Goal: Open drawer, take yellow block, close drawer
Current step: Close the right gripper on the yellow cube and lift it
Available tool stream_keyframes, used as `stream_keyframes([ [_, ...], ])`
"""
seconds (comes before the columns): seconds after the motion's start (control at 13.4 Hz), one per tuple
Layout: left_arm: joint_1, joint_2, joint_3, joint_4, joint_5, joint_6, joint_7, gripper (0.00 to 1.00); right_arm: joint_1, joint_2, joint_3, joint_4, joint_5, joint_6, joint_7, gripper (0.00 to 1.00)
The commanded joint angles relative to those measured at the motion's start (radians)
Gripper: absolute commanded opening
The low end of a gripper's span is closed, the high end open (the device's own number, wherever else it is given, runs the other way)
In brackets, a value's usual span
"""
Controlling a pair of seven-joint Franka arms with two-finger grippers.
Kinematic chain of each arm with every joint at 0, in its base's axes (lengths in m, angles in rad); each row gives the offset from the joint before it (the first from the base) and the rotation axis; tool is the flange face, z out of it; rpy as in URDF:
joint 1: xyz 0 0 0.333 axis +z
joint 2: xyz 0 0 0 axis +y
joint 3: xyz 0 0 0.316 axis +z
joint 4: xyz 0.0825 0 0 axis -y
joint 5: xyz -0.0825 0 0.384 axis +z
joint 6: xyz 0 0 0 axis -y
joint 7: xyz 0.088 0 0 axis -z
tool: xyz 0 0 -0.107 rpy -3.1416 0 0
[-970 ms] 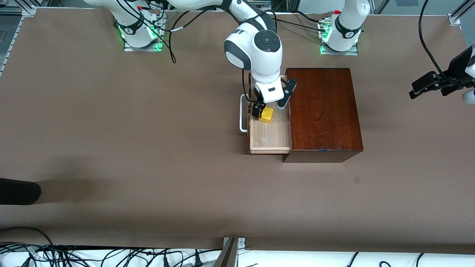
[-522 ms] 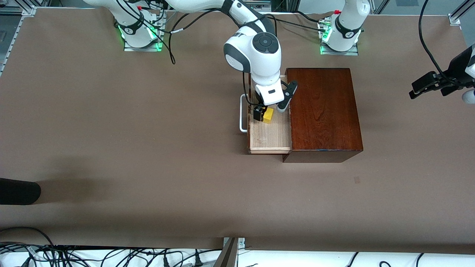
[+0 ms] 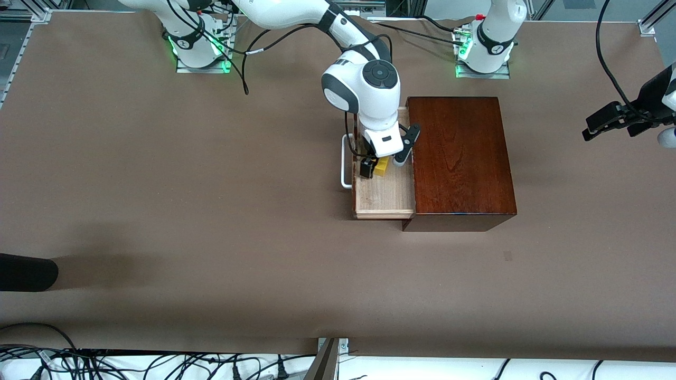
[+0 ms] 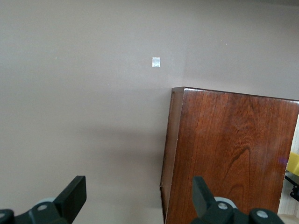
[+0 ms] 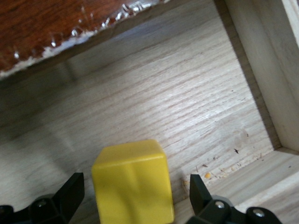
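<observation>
While the drawer (image 3: pixel 384 195) stands pulled out of the dark wooden box (image 3: pixel 458 158) on the counter (image 3: pixel 211 211), the right tool (image 3: pixel 374 167) is lowered into its pale tray, fingers (image 5: pixel 70 191) spread with gaps on both sides of the yellow block (image 5: pixel 133 179), which sits on the tray floor between them, not yet gripped. Just beside this tool is the white handle (image 3: pixel 345 161). Over the counter's edge at the left arm's end, the left tool (image 4: pixel 138 198) waits, spread wide and holding nothing
</observation>
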Motion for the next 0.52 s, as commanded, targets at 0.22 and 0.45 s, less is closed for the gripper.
stream_keyframes([
  [0.22, 0.012, 0.016, -0.005, 0.030, -0.026, -0.003, 0.024, 1.00, 0.008, 0.008, 0.001, 0.024, -0.022, -0.008, 0.011, 0.00],
  [0.45, 0.012, 0.016, -0.003, 0.030, -0.028, -0.003, 0.023, 1.00, 0.008, 0.004, -0.003, 0.027, -0.022, -0.038, 0.011, 0.00],
])
